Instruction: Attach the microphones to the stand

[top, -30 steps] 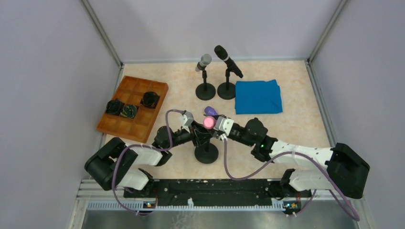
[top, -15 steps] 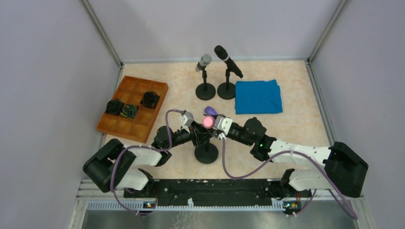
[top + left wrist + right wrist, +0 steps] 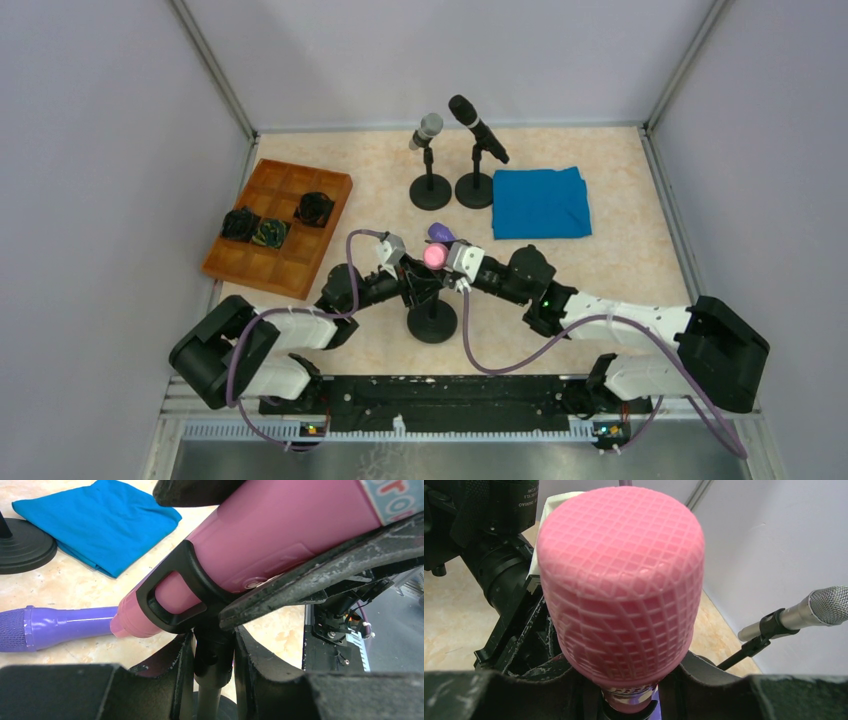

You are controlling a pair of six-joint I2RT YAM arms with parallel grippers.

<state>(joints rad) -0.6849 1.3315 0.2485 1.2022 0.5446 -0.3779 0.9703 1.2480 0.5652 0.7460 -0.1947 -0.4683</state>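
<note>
Looking at the pink microphone (image 3: 435, 256) (image 3: 280, 545) (image 3: 619, 580) up close: smooth glossy pink barrel, fat pink head with a square waffle grid, and a printed label band just under the head. Sits tilted in the black clip (image 3: 170, 592) on top of the near stand (image 3: 432, 322), with the barrel's tail end poking out through the clip.

Pinched just below the head by the right fingers (image 3: 504, 695), one on each side. Can also see the left fingers (image 3: 165, 680) clamped tight on the near stand's thin black post, right under the clip.

Got the purple microphone (image 3: 440, 232) (image 3: 55, 627) lying flat on the worktop (image 3: 620, 250) just behind the near stand. Further back, spotted the silver-grey microphone (image 3: 426, 130) and the black microphone (image 3: 477, 127), each tilted in its own stand, right beside a folded blue cloth (image 3: 540, 202). Over on the left, got an orange tray (image 3: 290, 185) with some dark bits in three compartments. Can't tell what those are.
</note>
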